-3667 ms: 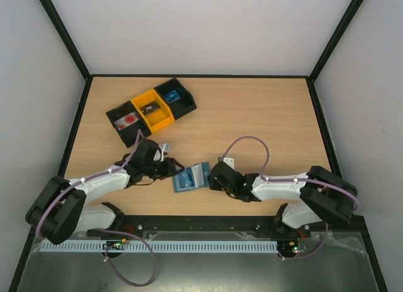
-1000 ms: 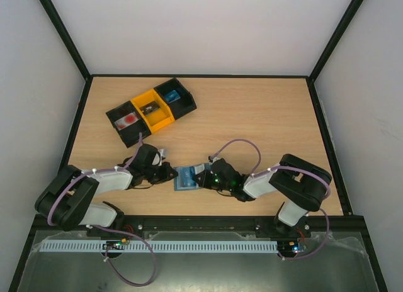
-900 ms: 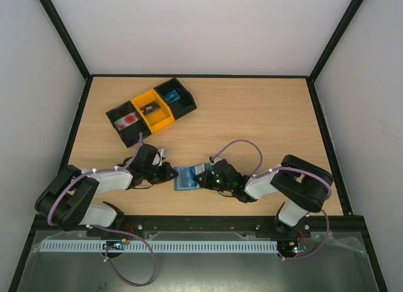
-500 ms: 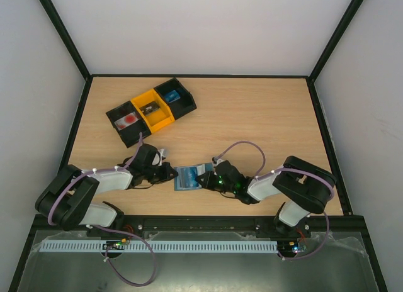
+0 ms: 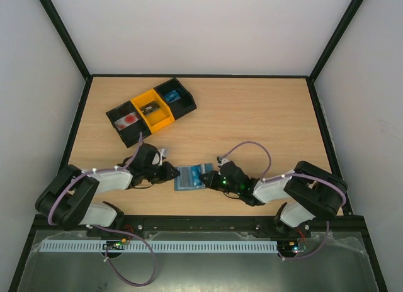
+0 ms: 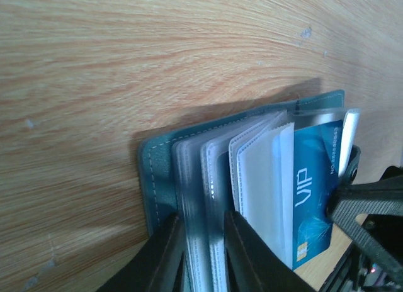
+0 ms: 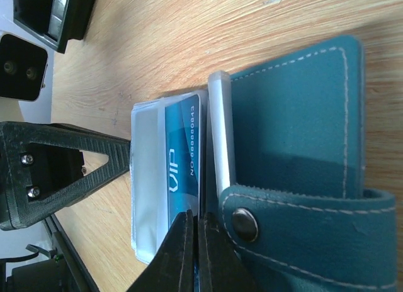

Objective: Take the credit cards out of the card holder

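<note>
Teal card holder point(image 5: 187, 178) lies open, blue credit card point(image 7: 181, 147) protruding.

Top camera: fixed, high above near edge of table point(image 5: 252, 116), looks down and forward over whole tabletop, so far and wide. Left wrist camera: very close, low over wood, faces along left gripper point(image 6: 204, 257) onto card holder point(image 6: 154, 185), own fingers at bottom edge. Right wrist camera: equally close, faces card holder from opposite side, right gripper point(image 7: 196, 245) at bottom edge. All three views share card holder and blue card point(image 6: 312, 191) — each wrist view also catches other gripper.
</note>
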`<state>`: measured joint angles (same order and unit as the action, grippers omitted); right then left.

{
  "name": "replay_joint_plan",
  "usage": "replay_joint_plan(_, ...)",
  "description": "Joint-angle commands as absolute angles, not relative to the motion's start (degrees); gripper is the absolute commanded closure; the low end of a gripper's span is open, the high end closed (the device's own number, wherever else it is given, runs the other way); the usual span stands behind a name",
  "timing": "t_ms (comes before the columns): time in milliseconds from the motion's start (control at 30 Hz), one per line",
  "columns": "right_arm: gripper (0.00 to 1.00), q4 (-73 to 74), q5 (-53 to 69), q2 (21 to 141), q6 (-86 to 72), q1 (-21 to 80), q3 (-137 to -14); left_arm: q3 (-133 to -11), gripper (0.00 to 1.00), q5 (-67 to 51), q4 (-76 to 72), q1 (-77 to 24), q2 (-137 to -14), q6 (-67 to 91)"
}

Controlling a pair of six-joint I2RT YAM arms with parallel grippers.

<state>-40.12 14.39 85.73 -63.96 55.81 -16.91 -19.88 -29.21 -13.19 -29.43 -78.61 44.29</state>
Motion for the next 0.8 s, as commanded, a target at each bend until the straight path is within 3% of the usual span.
replay_joint_plan(0,0.98,-36.99,11.88,82.97,-63.85,55.53,-16.32,-20.46,0.76,-29.4,-9.54,-29.27,-77.52,43.79)
replay_joint_plan(133,0.98,-35.62,11.43,80.54,-63.63,55.55,-15.67,-21.72,0.57,-28.91,-6.27,-29.27,-74.28,43.53)
replay_joint_plan(300,0.98,-34.66,11.14,77.21,-64.24,55.54,-15.07,-23.53,0.41,-28.06,-2.93,-29.27,-69.74,43.77)
replay_joint_plan(767,0.98,-31.3,9.5,72.65,-66.02,55.48,-15.73,-22.92,0.39,-31.28,-5.22,-29.35,-64.84,47.52)
